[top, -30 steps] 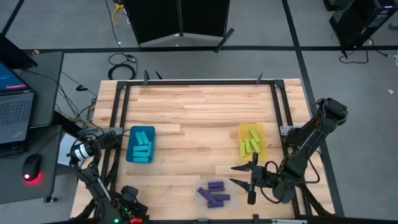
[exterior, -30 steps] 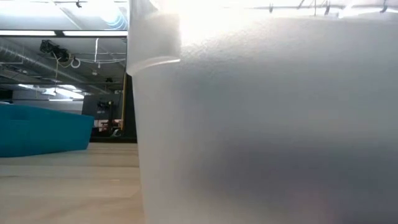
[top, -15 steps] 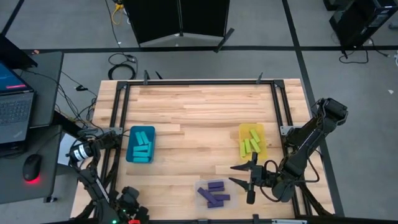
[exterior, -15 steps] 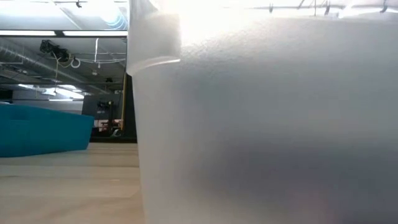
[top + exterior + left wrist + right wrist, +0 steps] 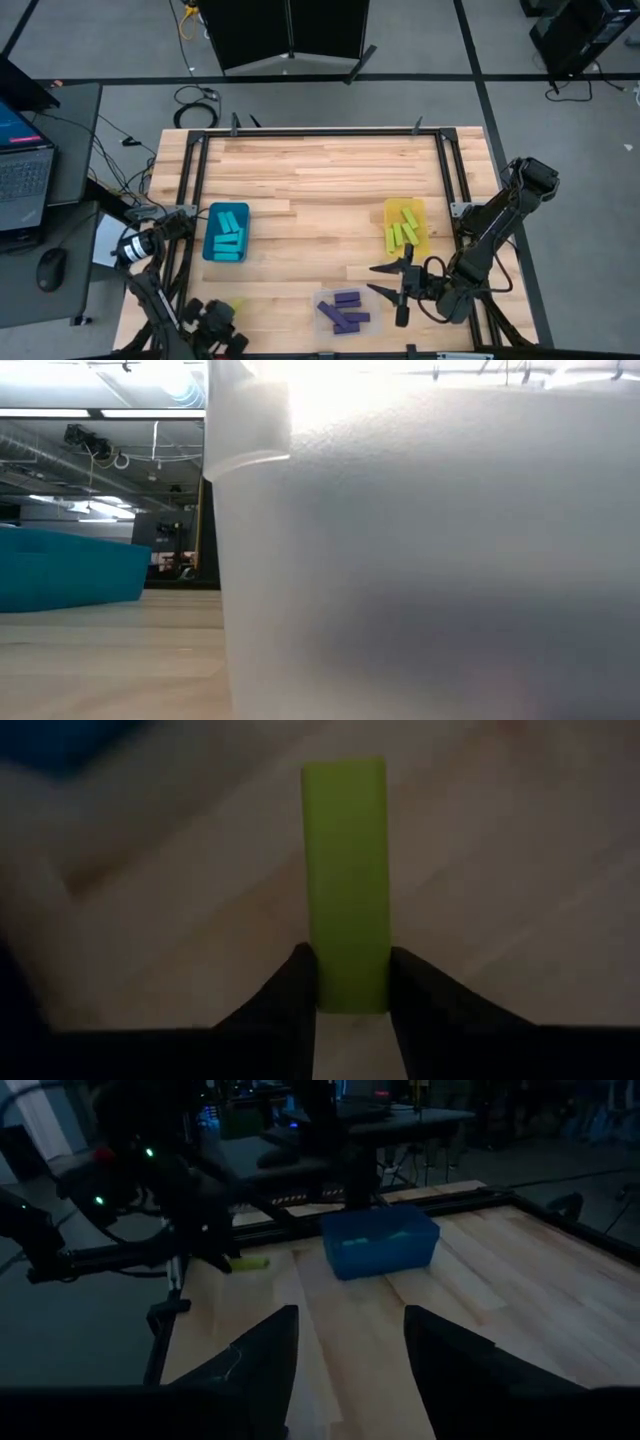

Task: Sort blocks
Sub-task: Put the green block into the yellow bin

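Left wrist view: your left gripper (image 5: 350, 982) is pinching yellow-green block (image 5: 346, 880) by its end | right gripper (image 5: 345, 1342) is idling spread | risk: block pivoting out, far from yellow bin (image 5: 388, 212)

Cyan blocks (image 5: 229, 236) fill a teal bin (image 5: 212, 250), yellow-green blocks (image 5: 403, 234) a yellow bin (image 5: 404, 207), purple blocks (image 5: 345, 312) a clear one.

No legible text or labels anywhere; the laptop (image 5: 22, 170) screen perhaps too blurred.

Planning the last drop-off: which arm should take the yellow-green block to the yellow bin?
Left. Its gripper is already shut on the yellow-green block at the table's near left corner. The right gripper is open and empty, though nearer the yellow bin.
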